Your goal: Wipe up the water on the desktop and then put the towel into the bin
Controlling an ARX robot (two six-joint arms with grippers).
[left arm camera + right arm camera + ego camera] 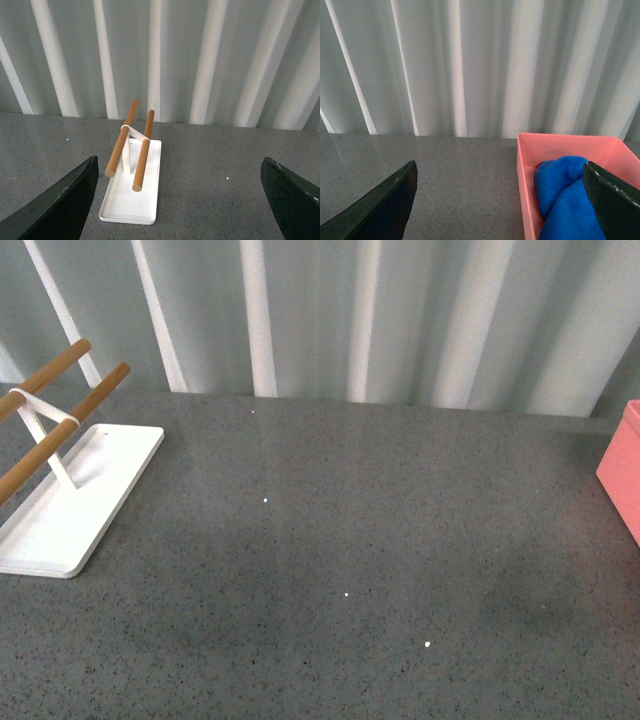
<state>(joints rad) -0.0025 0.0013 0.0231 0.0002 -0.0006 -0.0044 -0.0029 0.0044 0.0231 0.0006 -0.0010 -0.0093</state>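
Towel (pixel 563 197): we saw it bunched inside the bin (pixel 560 143), just past our right jaws.
Right gripper (pixel 500 200): jaws wide, holding nothing.
Left gripper (pixel 182 195): jaws wide, empty, facing the rack (pixel 134 172).
Desktop (pixel 340 540): looked dry to us.
Risk: a fold catching our right jaw could drag the towel out.
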